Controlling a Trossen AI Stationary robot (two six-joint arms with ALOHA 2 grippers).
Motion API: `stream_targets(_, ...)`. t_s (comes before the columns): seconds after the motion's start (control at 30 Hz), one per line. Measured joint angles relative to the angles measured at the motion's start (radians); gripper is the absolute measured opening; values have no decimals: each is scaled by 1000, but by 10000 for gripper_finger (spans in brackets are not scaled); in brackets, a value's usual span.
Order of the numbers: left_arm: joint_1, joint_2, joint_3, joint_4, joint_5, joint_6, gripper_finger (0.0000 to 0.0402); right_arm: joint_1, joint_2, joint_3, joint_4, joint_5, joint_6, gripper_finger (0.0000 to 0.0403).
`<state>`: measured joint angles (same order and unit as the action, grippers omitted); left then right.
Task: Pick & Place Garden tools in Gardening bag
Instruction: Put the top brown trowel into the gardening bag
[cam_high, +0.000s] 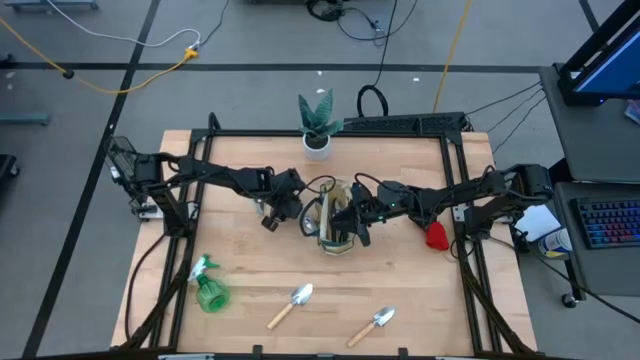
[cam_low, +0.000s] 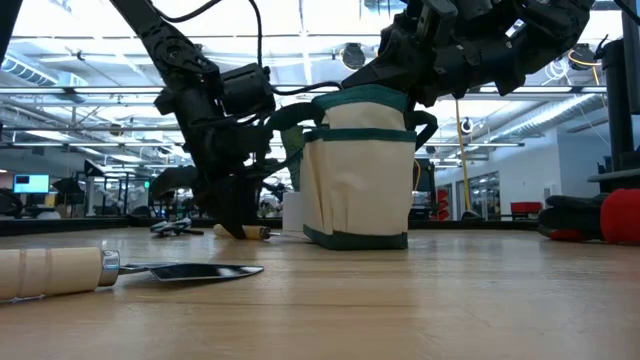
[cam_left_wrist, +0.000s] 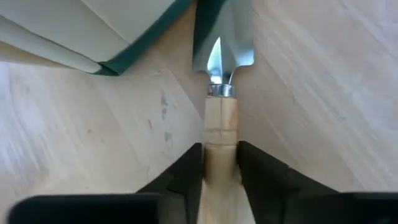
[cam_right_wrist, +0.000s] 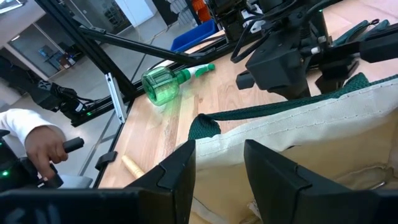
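Green plant in white pot (cam_high: 317, 124) upright near table's far edge. Light wooden table (cam_high: 250, 275) inside black frame (cam_high: 330, 133). Blue-lit keyboard (cam_high: 607, 222) on side desk, right. Person's hand (cam_right_wrist: 45, 146) beyond table, gripping dark handle. Cables (cam_high: 120, 75) on floor.

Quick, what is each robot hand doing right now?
Left hand: closed around a trowel's wooden handle on the table.
Right hand: partly open at the gardening bag's rim.
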<state>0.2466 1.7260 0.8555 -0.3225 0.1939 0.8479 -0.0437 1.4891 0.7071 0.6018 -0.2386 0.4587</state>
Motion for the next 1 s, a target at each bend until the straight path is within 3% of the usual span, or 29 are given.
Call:
stream_targets(0.13, 2, 0, 0, 0, -1, -48, 66, 0, 0, 0, 0, 0, 0, 130)
stream_targets(0.4, -22, -2, -1, 3, -23, -163, 79, 0, 0, 0, 0, 0, 0, 130)
stream_targets(1.0, -215, -219, -4, -101, -275, -203, 66, 0, -32, -1, 17, -2, -33, 130)
